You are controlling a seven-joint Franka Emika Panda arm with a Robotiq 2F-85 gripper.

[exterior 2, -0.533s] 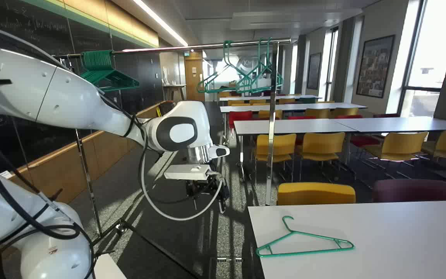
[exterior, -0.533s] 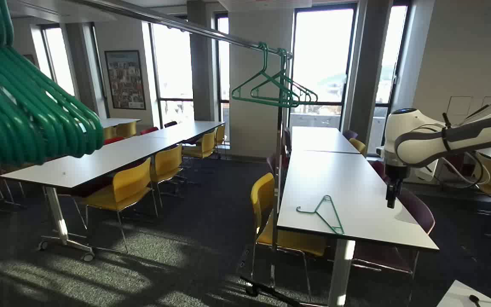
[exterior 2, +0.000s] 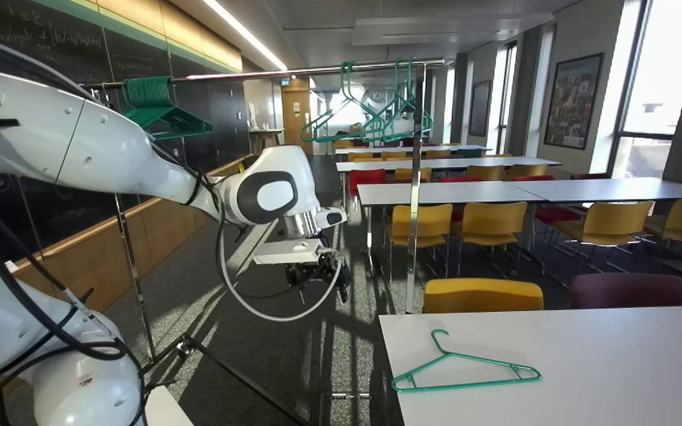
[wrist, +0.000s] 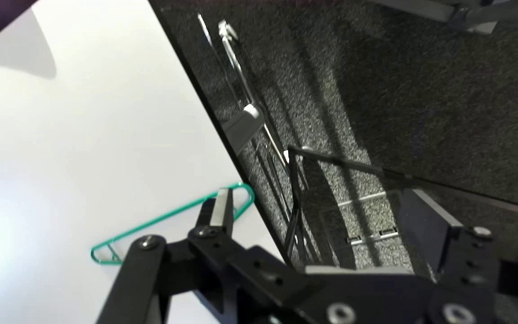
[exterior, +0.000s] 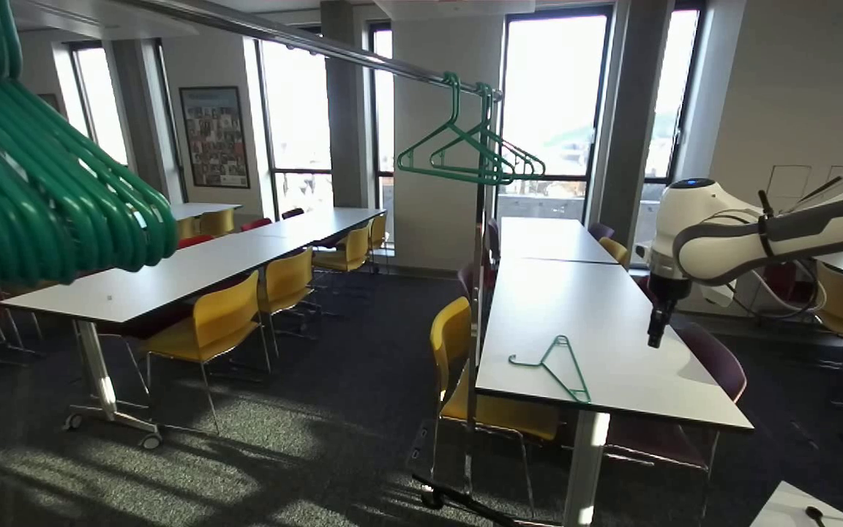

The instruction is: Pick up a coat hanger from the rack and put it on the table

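A thin green coat hanger (exterior: 574, 368) lies flat on the white table (exterior: 641, 380), near its end edge. It also shows in an exterior view (exterior 2: 468, 386) and in the wrist view (wrist: 169, 217), partly hidden behind a finger. Similar thin green hangers (exterior: 451, 175) hang near the end of the metal rail of the rack (exterior: 392, 67); the rail also shows in an exterior view (exterior 2: 293, 73). My gripper (wrist: 326, 211) is open with nothing between its fingers. In both exterior views the gripper (exterior: 656, 333) (exterior 2: 341, 290) is in the air, below the rail and apart from the hangers.
A thick bunch of teal hangers (exterior: 63, 190) hangs at the rail's other end. The rack's upright post (exterior 2: 415, 207) stands by the table. Yellow chairs (exterior: 452, 337) and a purple chair (exterior: 714, 359) stand beside the table. A blackboard (exterior 2: 68, 56) is along a wall.
The arm's wrist has risen slightly and tilted; in an exterior view the gripper has shifted a little left and up. The hanger on the table and the hanging ones have not moved.
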